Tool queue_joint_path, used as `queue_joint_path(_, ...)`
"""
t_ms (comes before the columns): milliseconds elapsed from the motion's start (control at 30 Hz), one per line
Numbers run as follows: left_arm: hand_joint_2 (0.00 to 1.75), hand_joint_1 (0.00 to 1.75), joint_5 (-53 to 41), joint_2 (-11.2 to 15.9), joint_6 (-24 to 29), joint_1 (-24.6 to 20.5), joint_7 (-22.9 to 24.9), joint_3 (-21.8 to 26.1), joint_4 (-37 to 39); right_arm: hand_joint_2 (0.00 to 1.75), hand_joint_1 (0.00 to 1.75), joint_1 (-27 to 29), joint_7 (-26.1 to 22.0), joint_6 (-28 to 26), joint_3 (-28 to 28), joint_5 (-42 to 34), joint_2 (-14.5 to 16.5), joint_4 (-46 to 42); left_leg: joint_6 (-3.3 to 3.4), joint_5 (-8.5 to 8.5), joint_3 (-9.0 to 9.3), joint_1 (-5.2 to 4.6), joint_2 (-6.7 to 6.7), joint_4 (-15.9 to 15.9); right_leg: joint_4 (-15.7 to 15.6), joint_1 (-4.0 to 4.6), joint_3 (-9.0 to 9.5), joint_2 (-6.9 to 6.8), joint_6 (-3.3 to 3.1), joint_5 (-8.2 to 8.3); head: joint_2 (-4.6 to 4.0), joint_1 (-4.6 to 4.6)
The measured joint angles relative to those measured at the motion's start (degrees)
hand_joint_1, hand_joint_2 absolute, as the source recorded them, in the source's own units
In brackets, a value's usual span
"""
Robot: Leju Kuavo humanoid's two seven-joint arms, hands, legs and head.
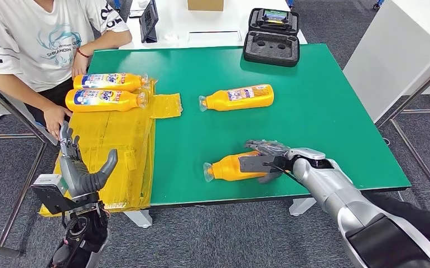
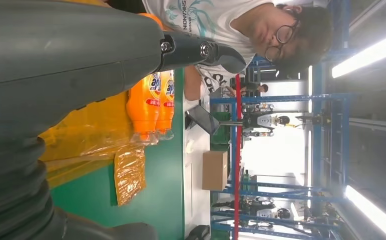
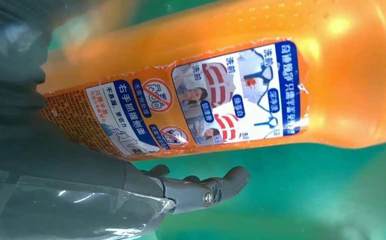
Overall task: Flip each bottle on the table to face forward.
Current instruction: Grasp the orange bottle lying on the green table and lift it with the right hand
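Four orange bottles lie on their sides on the green table. The nearest bottle lies by the front edge, cap to the left. My right hand straddles its base end, fingers over the far side. The right wrist view shows this bottle with its back label up and my fingers a strip of green away from it. A second bottle lies mid-table, label showing. Two more bottles lie side by side on a yellow plastic sheet; they appear again as the pair of bottles in the left wrist view. My left hand is raised off the table's front left corner, fingers spread, holding nothing.
A person in a white shirt sits at the far left, one hand at the sheet's edge and the other beside the two bottles. An open black case stands at the back of the table. A white table behind holds a cardboard box.
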Motion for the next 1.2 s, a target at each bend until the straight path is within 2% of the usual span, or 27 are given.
queue_joint_path(67, 1.75, 0.00, 0.3, -0.1, -0.1, 0.2, 0.0, 0.1, 0.0, 1.75, 1.17, -0.3, 0.4, 0.1, 0.4, 0.5, 0.0, 0.4, 0.00, 0.00, 0.00, 0.00, 0.00, 0.0, 0.0, 0.00, 0.00, 0.00, 0.00, 0.00, 0.00, 0.00)
queue_joint_path(100, 1.75, 0.00, 0.4, -0.2, -0.1, 0.3, 0.0, 0.2, 0.0, 1.75, 1.45, -0.4, 0.6, 0.2, 0.6, 0.7, 0.0, 0.6, 0.00, 0.00, 0.00, 0.00, 0.00, 0.0, 0.0, 0.00, 0.00, 0.00, 0.00, 0.00, 0.00, 0.00)
queue_joint_path(133, 1.75, 0.00, 0.5, -0.2, -0.1, 0.5, 0.0, 0.3, 0.0, 1.75, 1.49, -0.6, 0.7, 0.3, 0.8, 0.9, 0.0, 0.7, 0.00, 0.00, 0.00, 0.00, 0.00, 0.0, 0.0, 0.00, 0.00, 0.00, 0.00, 0.00, 0.00, 0.00)
queue_joint_path(400, 1.75, 0.00, 0.6, -0.4, -0.1, 1.4, 0.0, 0.3, 0.0, 1.75, 1.69, -1.1, 0.4, 0.3, 1.2, 1.0, 0.0, 1.8, 0.00, 0.00, 0.01, 0.00, 0.00, 0.0, 0.0, 0.00, 0.00, 0.00, 0.00, 0.00, 0.00, -0.01)
queue_joint_path(667, 1.75, 0.00, 0.7, -0.4, -0.1, 1.9, 0.0, 0.3, 0.0, 1.75, 1.73, -1.1, -0.6, -0.3, 1.3, 0.4, -0.3, 2.2, 0.00, 0.00, 0.01, 0.00, 0.00, 0.0, 0.0, 0.00, 0.00, 0.00, 0.00, 0.00, 0.00, -0.01)
queue_joint_path(700, 1.75, 0.00, 0.7, -0.4, -0.1, 1.9, 0.0, 0.3, 0.0, 1.75, 1.69, -1.1, -0.8, -0.5, 1.3, 0.1, -0.3, 2.2, 0.00, 0.00, 0.01, 0.00, 0.00, 0.0, 0.0, 0.00, 0.00, 0.00, 0.00, 0.00, 0.00, 0.00)
queue_joint_path(833, 1.75, 0.00, 0.6, -0.6, 0.0, 2.4, 0.0, 0.4, -0.2, 1.75, 1.72, -0.5, -3.5, -3.9, 0.9, -3.0, -0.2, 2.1, 0.00, 0.00, 0.00, 0.00, 0.00, 0.0, 0.0, 0.00, 0.00, 0.00, 0.00, 0.00, 0.00, 0.00)
queue_joint_path(1033, 1.75, 0.00, 1.1, -1.1, -1.2, 5.0, 0.0, 1.3, -2.7, 1.75, 1.71, 4.5, -12.6, -13.8, -5.8, -14.2, 2.1, -4.3, 0.00, -0.03, -0.04, 0.02, 0.05, 0.0, 0.0, 0.02, -0.05, 0.03, 0.00, -0.01, 0.00, -0.01)
queue_joint_path(1200, 1.75, 0.00, 3.0, -1.8, -4.0, 6.5, 0.0, 2.1, -4.6, 1.75, 1.73, 9.2, -14.5, -16.5, -12.7, -19.3, 5.3, -13.0, -0.02, -0.03, -0.06, 0.09, -0.04, 0.0, 0.0, 0.07, -0.08, -0.04, -0.03, -0.04, 0.00, -0.01)
